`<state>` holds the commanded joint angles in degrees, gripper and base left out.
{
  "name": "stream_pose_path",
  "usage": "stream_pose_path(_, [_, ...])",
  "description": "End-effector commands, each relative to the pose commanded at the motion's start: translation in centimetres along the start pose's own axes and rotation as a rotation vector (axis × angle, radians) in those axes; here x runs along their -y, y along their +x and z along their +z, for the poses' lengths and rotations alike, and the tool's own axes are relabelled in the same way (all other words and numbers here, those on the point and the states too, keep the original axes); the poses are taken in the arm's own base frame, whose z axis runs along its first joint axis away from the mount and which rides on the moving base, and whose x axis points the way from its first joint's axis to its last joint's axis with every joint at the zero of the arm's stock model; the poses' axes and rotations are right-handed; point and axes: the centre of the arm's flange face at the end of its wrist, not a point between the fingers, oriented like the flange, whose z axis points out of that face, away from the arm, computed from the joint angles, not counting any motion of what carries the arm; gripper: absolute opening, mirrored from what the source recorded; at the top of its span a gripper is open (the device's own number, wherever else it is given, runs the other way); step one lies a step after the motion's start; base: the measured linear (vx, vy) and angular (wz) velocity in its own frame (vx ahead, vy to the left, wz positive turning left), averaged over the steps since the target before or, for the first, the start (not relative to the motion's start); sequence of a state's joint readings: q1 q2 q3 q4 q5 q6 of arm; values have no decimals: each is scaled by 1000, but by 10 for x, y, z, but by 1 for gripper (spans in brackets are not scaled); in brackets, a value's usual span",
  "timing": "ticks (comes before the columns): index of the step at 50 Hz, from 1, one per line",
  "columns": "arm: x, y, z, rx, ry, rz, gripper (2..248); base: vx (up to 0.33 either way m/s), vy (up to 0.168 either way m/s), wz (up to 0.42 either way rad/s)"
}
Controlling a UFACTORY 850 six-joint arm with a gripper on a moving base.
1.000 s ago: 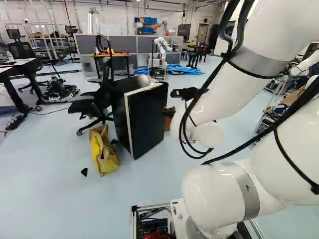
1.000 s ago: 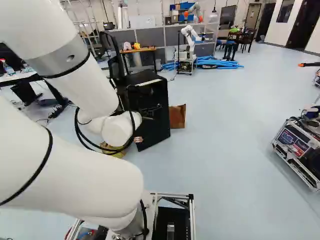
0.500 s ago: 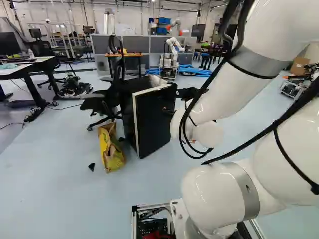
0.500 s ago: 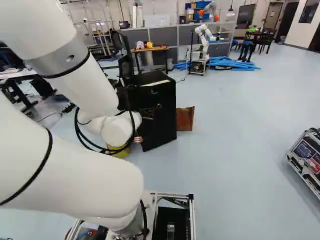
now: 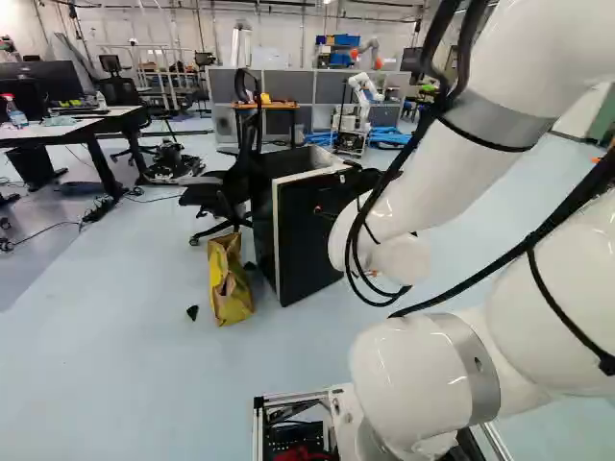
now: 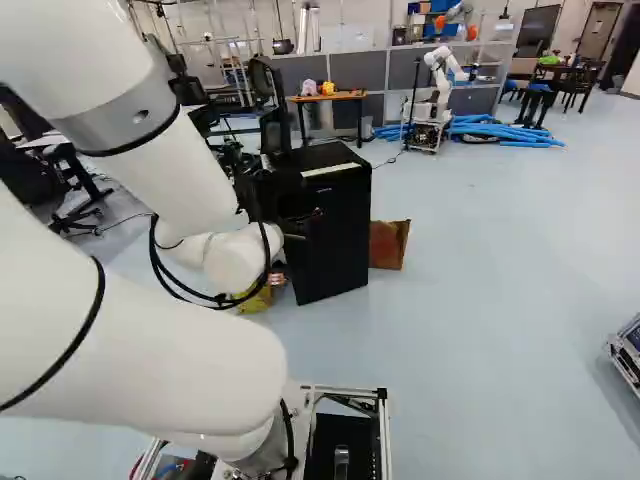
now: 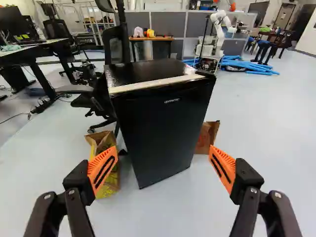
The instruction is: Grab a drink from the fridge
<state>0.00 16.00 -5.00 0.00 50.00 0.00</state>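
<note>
While the arm (image 5: 432, 182) bends forward, the claw (image 5: 332, 193) seemingly faces the fridge (image 7: 160, 131).

Fridge (image 7: 163, 128): small, boxy, black, glossy top, pale strip along the front's top edge. Door (image 7: 170, 116) shut. Stands upright on the floor (image 7: 148, 210) at 12 o'clock, straight ahead, front turned to roughly 5 o'clock.
</note>
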Motion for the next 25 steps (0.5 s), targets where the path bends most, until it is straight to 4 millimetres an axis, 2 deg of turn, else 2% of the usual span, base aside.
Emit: stream_pose_path(25, [0,0,0,0,0,0,247,61,-11,234])
